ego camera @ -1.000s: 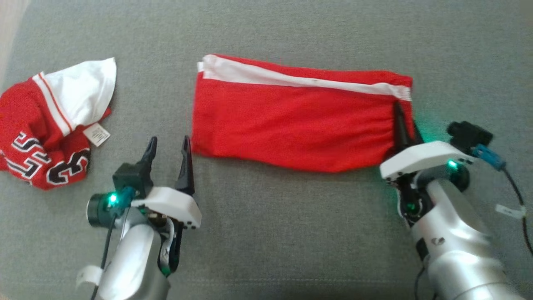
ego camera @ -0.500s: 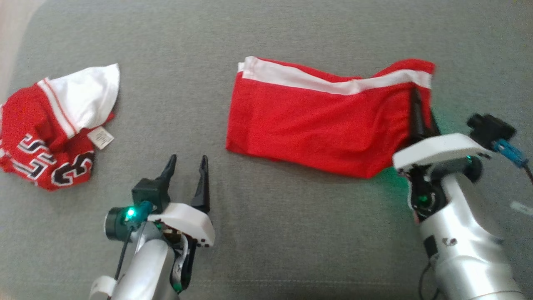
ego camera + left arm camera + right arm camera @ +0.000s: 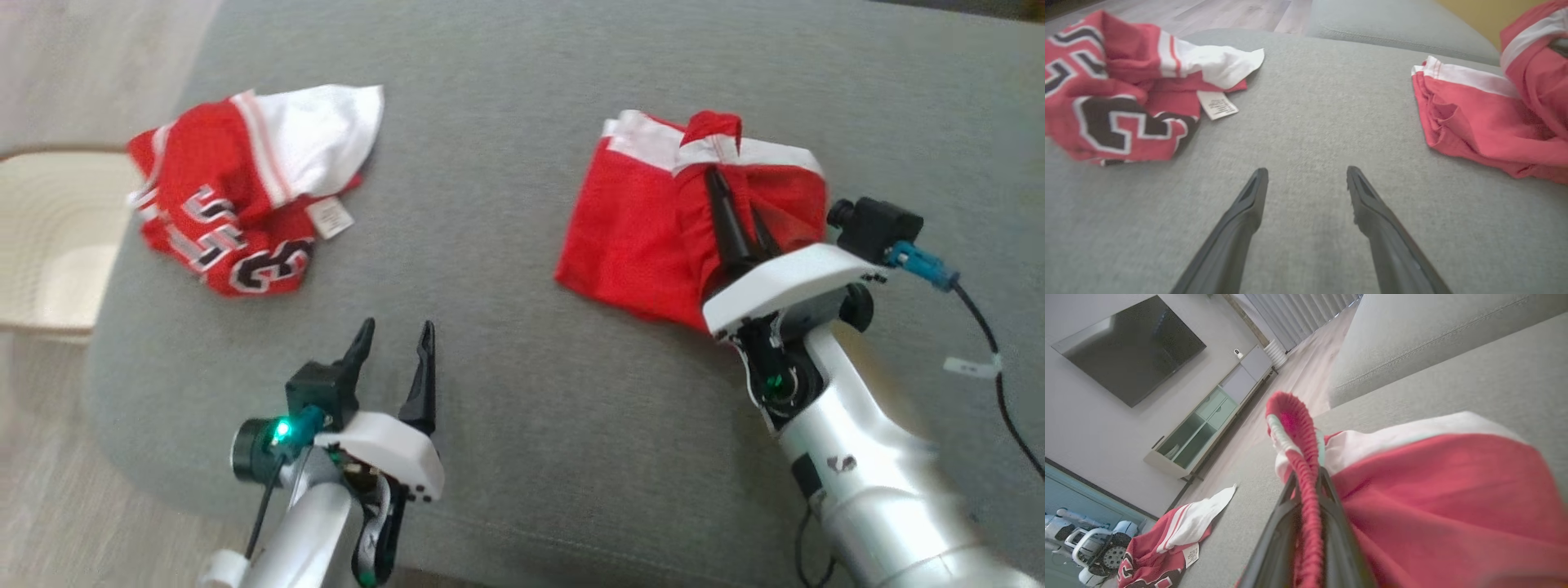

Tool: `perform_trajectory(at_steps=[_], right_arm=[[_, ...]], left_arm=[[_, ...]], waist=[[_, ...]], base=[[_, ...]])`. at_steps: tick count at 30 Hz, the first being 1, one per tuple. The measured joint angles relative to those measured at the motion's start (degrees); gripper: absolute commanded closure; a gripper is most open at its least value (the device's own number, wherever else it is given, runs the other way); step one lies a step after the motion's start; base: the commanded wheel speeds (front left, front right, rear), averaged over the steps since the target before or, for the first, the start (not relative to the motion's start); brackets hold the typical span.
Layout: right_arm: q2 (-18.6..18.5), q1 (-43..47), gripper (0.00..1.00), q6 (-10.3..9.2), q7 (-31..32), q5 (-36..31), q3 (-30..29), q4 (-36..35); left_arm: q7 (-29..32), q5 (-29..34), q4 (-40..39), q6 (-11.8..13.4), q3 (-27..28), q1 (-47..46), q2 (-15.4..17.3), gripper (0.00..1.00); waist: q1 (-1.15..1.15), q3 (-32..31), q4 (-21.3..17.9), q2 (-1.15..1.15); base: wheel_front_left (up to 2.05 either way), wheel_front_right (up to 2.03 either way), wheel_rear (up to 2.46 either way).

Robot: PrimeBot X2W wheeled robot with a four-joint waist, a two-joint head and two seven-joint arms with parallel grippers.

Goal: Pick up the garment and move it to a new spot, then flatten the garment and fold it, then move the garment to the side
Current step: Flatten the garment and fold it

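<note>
Right gripper is pinching the gathered red edge of the red shorts, holding that end up off the rest, which is lying bunched on the right side of the grey sofa cushion. Left gripper is hovering spread wide over bare cushion, crumpled red jersey sitting well off to its left

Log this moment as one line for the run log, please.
right gripper: shut on red shorts, pinched end raised over the rest | left gripper: open, above grey cushion | red jersey: crumpled, apart, far left
</note>
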Motion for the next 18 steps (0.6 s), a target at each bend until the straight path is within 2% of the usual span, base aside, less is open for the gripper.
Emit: perform_trajectory(at_steps=[2,3,4,5,10,14,18], right_arm=[[-0.01,-1.63,1.0,0.0,-0.74,-0.04,0.25,2.24],[-0.04,-2.43,0.91,0.0,-1.27,-0.07,0.27,3.42],[-0.08,-3.24,0.5,0.0,-1.71,-0.12,0.38,4.67],[-0.11,-4.04,0.0,0.0,-2.18,-0.24,0.7,5.87],[-0.15,-7.0,0.0,0.0,-4.48,0.29,2.86,8.72],[-0.19,-7.73,0.0,0.0,-6.06,0.07,3.05,9.5],[-0.14,-7.66,0.0,0.0,-6.56,-3.39,-1.64,10.06]], left_arm=[[0.0,-0.59,-0.1,0.16,-0.44,0.69,-0.03,0.0],[0.0,-0.92,-0.1,0.35,-0.59,1.02,-0.01,0.0],[0.0,-0.91,-0.11,0.43,-0.68,1.31,0.02,0.0],[0.0,-0.91,-0.11,0.49,-0.78,1.56,0.02,0.0],[0.0,-0.92,-0.25,0.96,-0.81,1.85,0.02,0.0],[0.0,-0.89,-0.78,1.37,0.01,1.84,0.01,0.0],[0.0,-0.68,-1.52,1.45,0.53,1.81,0.0,0.0]], waist=[[0.0,0.14,1.86,0.0],[0.0,0.22,2.79,0.0],[0.0,0.3,3.64,0.0],[0.0,0.4,4.48,0.0],[0.0,1.11,6.83,0.0],[0.0,1.13,5.38,0.0],[0.0,0.99,2.76,0.0]], base=[[0.0,0.0,0.0],[0.0,0.0,0.0],[0.0,0.0,0.0],[0.0,0.0,0.0],[0.0,0.0,0.0],[0.0,0.0,0.0],[0.0,0.0,0.0]])
